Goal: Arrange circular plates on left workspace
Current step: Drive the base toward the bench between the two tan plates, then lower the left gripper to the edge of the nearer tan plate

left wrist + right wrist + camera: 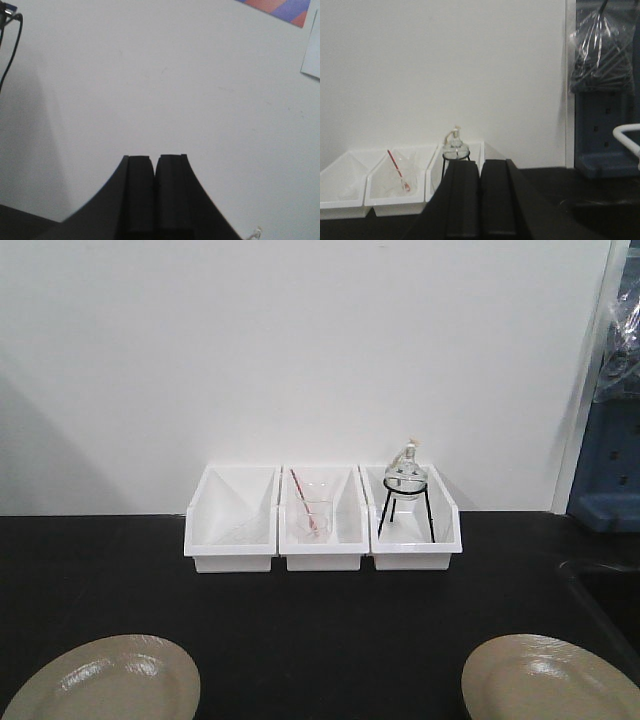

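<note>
Two round beige plates lie on the black benchtop (320, 620) in the front view. One plate (105, 680) is at the near left, the other plate (548, 678) at the near right, both cut by the bottom edge. No gripper shows in the front view. In the left wrist view my left gripper (155, 161) is shut and empty, pointing at a white wall. In the right wrist view my right gripper (480, 165) is shut and empty, raised above the bench and facing the bins. Neither plate shows in the wrist views.
Three white bins stand in a row at the wall: the left bin (232, 520), the middle bin (322, 520) with a glass beaker and red-tipped rod, the right bin (413, 520) with a glass flask on a black wire stand (455, 150). A sunken sink edge (605, 585) is at the right.
</note>
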